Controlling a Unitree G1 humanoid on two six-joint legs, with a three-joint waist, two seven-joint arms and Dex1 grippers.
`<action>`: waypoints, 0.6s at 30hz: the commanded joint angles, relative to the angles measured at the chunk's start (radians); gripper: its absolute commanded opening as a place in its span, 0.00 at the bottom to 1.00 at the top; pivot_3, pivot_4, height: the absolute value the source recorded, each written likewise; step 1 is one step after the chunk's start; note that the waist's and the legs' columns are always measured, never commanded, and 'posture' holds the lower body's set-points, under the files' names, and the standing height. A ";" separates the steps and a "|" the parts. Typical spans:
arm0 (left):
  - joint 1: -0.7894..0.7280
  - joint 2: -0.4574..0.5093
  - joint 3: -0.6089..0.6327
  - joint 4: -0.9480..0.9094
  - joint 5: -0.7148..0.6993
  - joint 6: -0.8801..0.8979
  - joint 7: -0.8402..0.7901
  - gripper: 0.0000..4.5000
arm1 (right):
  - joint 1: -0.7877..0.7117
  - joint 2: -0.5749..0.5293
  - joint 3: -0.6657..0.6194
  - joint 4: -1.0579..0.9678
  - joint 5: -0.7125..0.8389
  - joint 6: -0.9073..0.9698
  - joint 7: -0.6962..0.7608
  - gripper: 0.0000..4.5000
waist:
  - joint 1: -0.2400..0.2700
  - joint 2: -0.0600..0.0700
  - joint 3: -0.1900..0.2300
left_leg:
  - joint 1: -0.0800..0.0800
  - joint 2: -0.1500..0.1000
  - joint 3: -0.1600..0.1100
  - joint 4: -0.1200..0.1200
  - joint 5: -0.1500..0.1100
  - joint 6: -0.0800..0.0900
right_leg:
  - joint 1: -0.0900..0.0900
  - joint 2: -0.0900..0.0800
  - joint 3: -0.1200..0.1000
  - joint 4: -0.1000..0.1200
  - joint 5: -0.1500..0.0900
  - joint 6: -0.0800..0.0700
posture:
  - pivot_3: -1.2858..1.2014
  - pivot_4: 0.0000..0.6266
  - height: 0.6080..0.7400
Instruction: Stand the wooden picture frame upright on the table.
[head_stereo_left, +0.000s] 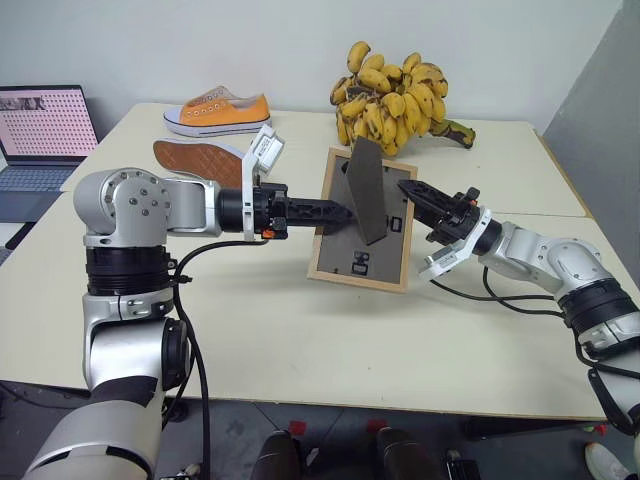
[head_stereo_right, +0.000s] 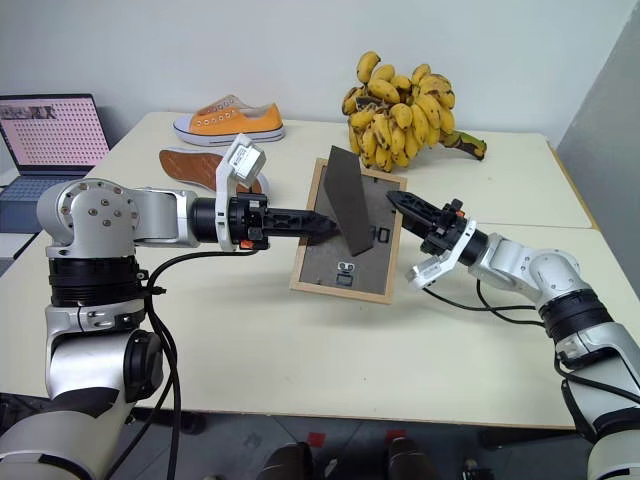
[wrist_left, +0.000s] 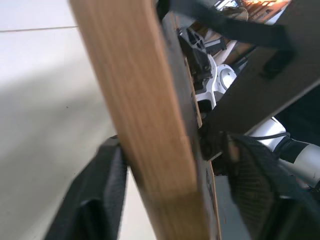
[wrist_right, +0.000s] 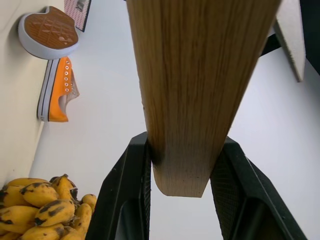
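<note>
The wooden picture frame (head_stereo_left: 361, 240) hangs tilted above the table (head_stereo_left: 300, 340), back and unfolded stand (head_stereo_left: 366, 190) facing the robot. The right gripper (head_stereo_left: 412, 192) pinches its right edge; the left gripper (head_stereo_left: 342, 212) straddles the left edge, fingers apart.

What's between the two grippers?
The wooden picture frame, back and fold-out stand facing the camera, spans between left gripper and right gripper; head views.

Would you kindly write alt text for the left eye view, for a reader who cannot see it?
One robot arm holds a wooden picture frame tilted above a cream table, its dark back and folded-out stand facing the camera; the right gripper clamps its right edge. Behind lie orange shoes, bananas and a laptop.
</note>
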 joint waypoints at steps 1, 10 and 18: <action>-0.026 0.034 0.013 -0.060 -0.016 -0.061 -0.023 0.78 | -0.040 0.002 -0.002 0.004 0.008 0.004 -0.002 0.32 | -0.001 0.000 0.000 | 0.000 0.000 0.000 0.000 0.000 0.000 | 0.000 0.000 0.000 0.000 0.000 0.000 | 0.52 0.24 1.00; 0.163 0.218 0.272 -0.359 -0.070 -0.258 -0.052 0.78 | -0.074 0.092 -0.004 0.152 0.193 -0.079 0.136 0.32 | -0.019 -0.001 0.000 | 0.001 0.001 0.001 0.000 0.000 0.000 | 0.000 0.000 0.001 -0.001 0.000 0.000 | 0.52 0.24 1.00; 0.682 0.244 0.615 -0.794 -0.224 -0.226 0.060 0.78 | 0.133 0.356 -0.118 -0.065 1.420 0.461 1.264 0.32 | -0.032 -0.004 0.001 | 0.012 0.001 -0.001 -0.002 -0.002 0.004 | 0.016 -0.001 -0.001 -0.004 0.000 0.000 | 0.52 0.24 1.00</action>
